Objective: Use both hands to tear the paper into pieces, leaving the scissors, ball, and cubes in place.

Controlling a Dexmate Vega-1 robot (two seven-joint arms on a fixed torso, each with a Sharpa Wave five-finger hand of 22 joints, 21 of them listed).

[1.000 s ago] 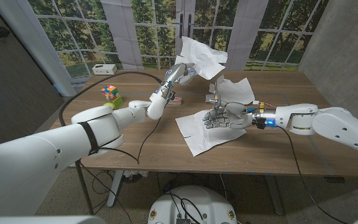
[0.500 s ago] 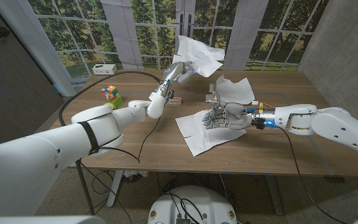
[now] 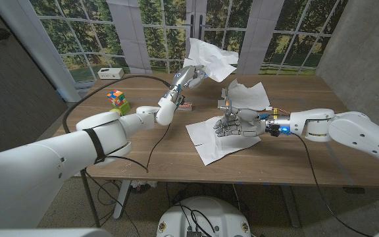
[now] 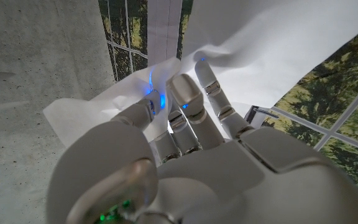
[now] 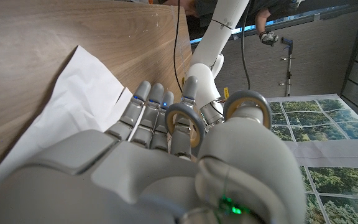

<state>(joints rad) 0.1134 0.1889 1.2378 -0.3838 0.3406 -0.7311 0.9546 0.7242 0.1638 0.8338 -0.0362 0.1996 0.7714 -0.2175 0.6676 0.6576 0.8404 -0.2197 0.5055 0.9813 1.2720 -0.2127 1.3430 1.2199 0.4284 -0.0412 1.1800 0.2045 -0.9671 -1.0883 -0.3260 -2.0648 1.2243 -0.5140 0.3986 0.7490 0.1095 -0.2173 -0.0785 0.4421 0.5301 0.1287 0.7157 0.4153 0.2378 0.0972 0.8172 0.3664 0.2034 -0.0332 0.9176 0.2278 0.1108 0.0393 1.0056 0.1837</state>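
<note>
My left hand [image 3: 188, 77] is raised above the table's far middle and pinches a crumpled white piece of paper [image 3: 212, 58]. In the left wrist view its fingers [image 4: 197, 106] close on that paper [image 4: 272, 43]. My right hand [image 3: 239, 124] hovers low over a larger white sheet [image 3: 206, 141] lying on the table, fingers loosely curled and scissors' handle rings around the thumb and one finger. The right wrist view shows the same hand [image 5: 154, 162] above the sheet [image 5: 73, 106]. A third torn piece [image 3: 250, 95] lies just behind the right hand.
A multicoloured cube [image 3: 116, 97] stands at the wooden table's [image 3: 143, 151] left, with a green thing [image 3: 119, 110] in front of it. A small red-and-white box [image 3: 185, 104] lies under my left wrist. A grey item [image 3: 225, 102] sits beside the torn piece. A white box [image 3: 110, 71] is far left.
My left hand has kept its paper piece in almost the same place. The right hand has stayed still over the sheet.
</note>
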